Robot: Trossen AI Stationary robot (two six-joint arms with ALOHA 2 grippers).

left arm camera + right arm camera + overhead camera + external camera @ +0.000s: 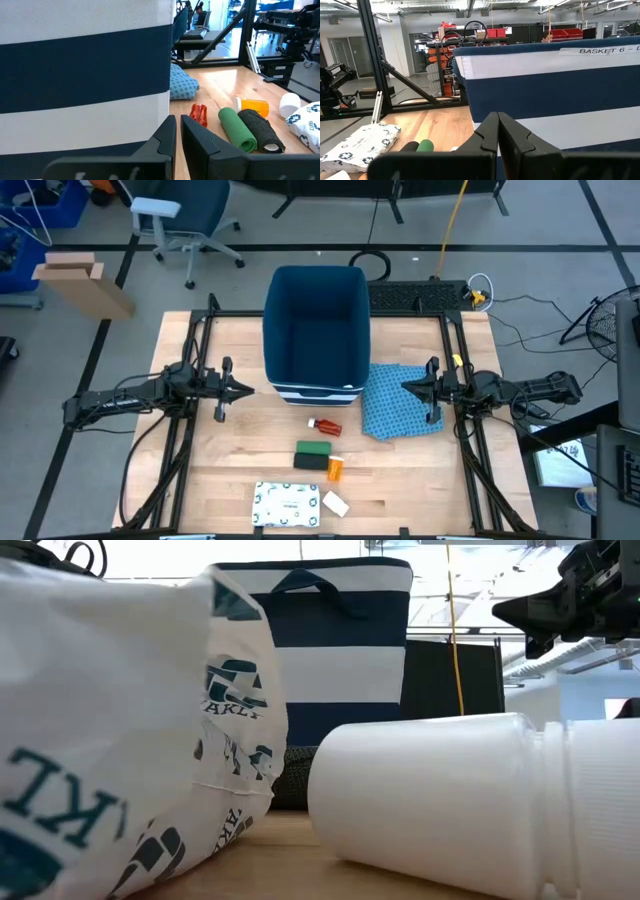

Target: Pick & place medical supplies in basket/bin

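The dark-blue basket (317,330) with white bands stands at the table's far middle. Nearer lie the medical supplies: a red tube (325,426), a green roll (312,448) beside a black one (310,463), an orange pill bottle (336,468), a white speckled packet (287,503) and a small white piece (335,503). My left gripper (248,389) hangs shut left of the basket, pointing level toward it. My right gripper (408,387) hangs shut on the basket's right, above the blue cloth (400,400). Neither holds anything.
The blue patterned cloth lies flat right of the basket. In the low view the white packet (120,740) and a white bottle lying on its side (450,800) fill the foreground before the basket (340,650). Black frame rails (190,380) run along both table sides.
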